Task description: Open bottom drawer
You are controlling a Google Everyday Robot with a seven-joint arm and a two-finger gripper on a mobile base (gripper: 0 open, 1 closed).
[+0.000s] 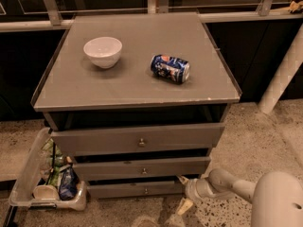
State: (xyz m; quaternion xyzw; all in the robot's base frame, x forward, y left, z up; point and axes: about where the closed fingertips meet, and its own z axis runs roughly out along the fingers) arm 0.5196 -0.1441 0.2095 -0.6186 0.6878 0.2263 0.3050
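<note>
The bottom drawer (128, 190) is the lowest grey front of the cabinet, with a small brass knob (146, 190) at its centre. It looks nearly closed. My gripper (182, 193) is low at the drawer's right end, just above the floor and right of the knob. Its two pale fingertips (184, 205) are spread apart, one above the other, beside the drawer's right edge. They hold nothing. The arm (236, 188) comes in from the bottom right.
The middle drawer (142, 167) and top drawer (137, 140) stick out slightly. A white bowl (102, 51) and a blue can (170, 68) lie on the cabinet top. A clear bin of clutter (47, 186) sits at the lower left. A white pole (284, 74) stands at right.
</note>
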